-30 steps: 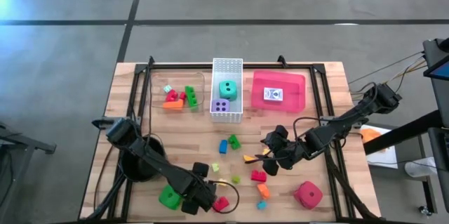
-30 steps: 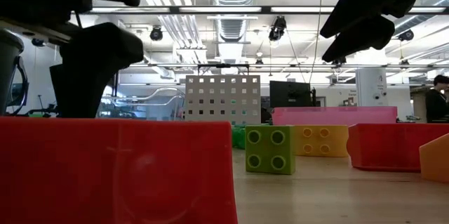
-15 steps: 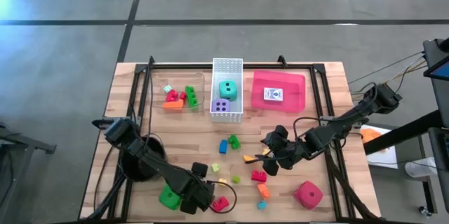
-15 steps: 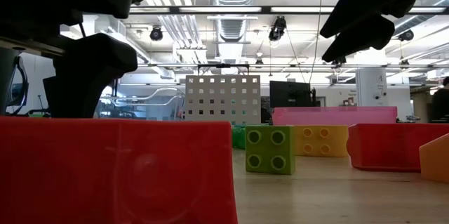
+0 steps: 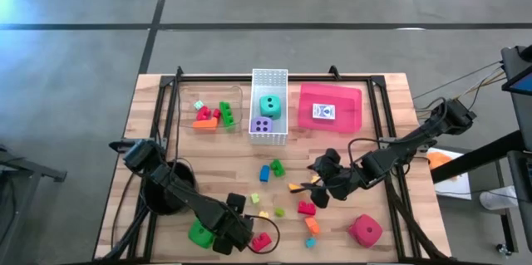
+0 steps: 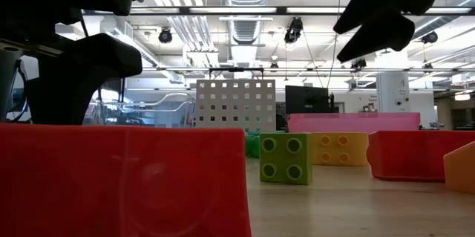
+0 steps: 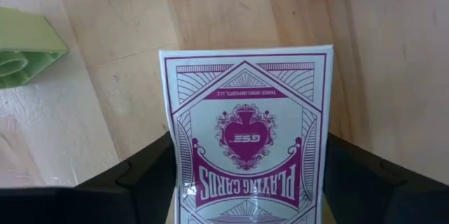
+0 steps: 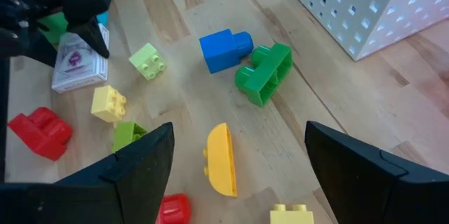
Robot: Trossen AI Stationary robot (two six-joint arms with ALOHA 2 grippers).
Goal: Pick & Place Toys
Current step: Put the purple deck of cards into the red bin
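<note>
Toys are partly sorted. In the high view the white perforated basket (image 5: 268,118) already holds a teal die (image 5: 269,105) and a purple die (image 5: 261,125), the red tray (image 5: 331,105) holds one card pack (image 5: 323,113), and a clear bin (image 5: 209,109) beside the basket holds several bricks – orange, red, green and a pale teal one.

Much is left on the bare wood. A green die (image 5: 200,233) sits near the front left edge, a red die (image 5: 365,230) near the front right, and small bricks lie scattered between them: a blue brick (image 8: 223,48) touching or just beside a green brick (image 8: 265,74), a curved yellow piece (image 8: 221,159), a pale green brick (image 8: 148,61), a yellow brick (image 8: 109,103) and a red brick (image 8: 39,133), with a few more near the front edge.

The left gripper (image 5: 247,233) is down at the front of the table, just right of the green die, its fingers set on either side of a second card pack (image 7: 247,147) – the left wrist view shows the pack filling the gap between them. Whether they press on it yet cannot be told; the pack appears to rest on the wood, not lifted.

The right gripper (image 5: 324,184) hangs above the scattered bricks in mid-table with its fingers spread and nothing between them.

By this reckoning well under half the work is done: both loose dice, this pack and most of the bricks have yet to reach their containers.
</note>
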